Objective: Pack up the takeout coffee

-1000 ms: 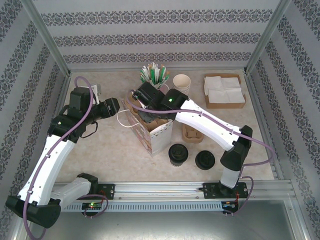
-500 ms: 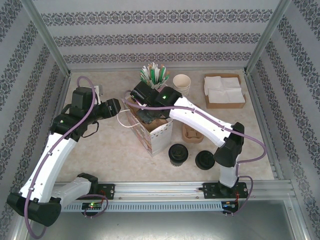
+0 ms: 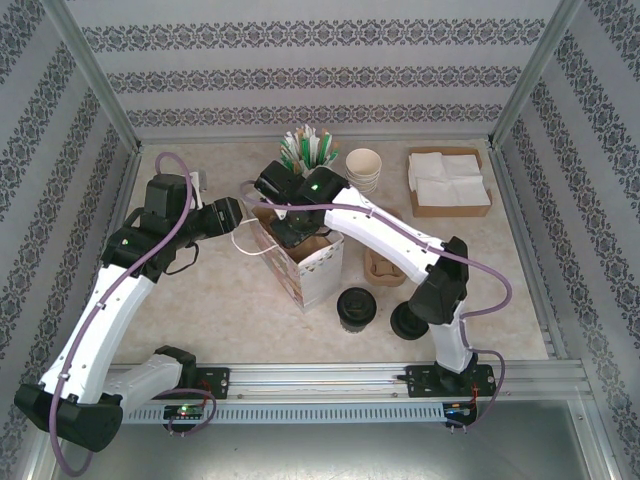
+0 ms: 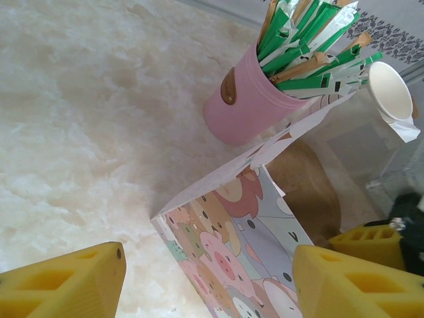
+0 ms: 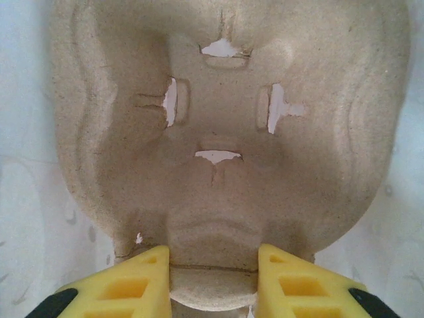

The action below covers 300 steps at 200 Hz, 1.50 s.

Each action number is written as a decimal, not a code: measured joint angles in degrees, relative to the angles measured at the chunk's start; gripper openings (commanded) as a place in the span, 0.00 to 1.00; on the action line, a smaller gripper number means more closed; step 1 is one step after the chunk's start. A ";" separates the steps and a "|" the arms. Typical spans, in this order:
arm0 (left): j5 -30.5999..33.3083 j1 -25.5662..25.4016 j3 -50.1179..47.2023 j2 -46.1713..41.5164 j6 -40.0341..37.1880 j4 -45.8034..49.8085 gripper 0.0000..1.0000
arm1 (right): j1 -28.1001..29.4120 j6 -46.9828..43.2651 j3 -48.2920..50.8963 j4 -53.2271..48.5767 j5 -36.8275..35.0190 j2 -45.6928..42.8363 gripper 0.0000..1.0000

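The takeout coffee (image 3: 357,308), a small cup under a round black lid, stands on the table in front of the patterned paper bag (image 3: 312,262). My right gripper (image 3: 296,226) reaches down into the bag. In the right wrist view it (image 5: 213,281) is shut on the rim of a brown pulp carrier (image 5: 225,112) between the bag's white walls. My left gripper (image 3: 228,215) hovers at the bag's left side by the white handle. It (image 4: 209,285) is open in the left wrist view, with the bag's corner (image 4: 232,225) between its fingers.
A low black lid (image 3: 400,322) lies right of the coffee, partly behind my right arm. A second pulp carrier (image 3: 385,268) sits right of the bag. Behind it are a pink cup of green sticks (image 3: 308,150), stacked cream cups (image 3: 364,165) and a napkin tray (image 3: 448,182).
My right arm has swung its elbow leftward and pushed the carrier further into the bag. The left arm has barely moved.
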<state>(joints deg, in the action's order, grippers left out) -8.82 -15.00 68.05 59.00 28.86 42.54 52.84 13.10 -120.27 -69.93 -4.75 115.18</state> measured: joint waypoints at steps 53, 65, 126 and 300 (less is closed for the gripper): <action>-0.17 0.00 -0.22 0.55 0.02 -0.59 0.68 | -0.13 -0.52 0.00 -1.46 0.02 1.68 0.29; -0.17 0.00 -0.37 0.55 0.02 -0.76 0.68 | -0.24 -0.83 0.00 -1.53 0.17 1.84 0.29; -0.74 0.00 -0.98 0.55 0.04 -1.25 0.68 | -0.90 -1.11 0.00 -1.53 1.25 4.79 0.29; -1.49 0.00 -2.64 0.52 0.76 -1.97 0.68 | -2.86 -1.03 5.38 2.71 4.76 10.29 0.31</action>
<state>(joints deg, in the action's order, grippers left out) -10.31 -15.00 65.41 59.53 29.63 40.58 49.98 12.08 -114.89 -67.22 0.01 125.47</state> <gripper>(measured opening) 0.680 0.304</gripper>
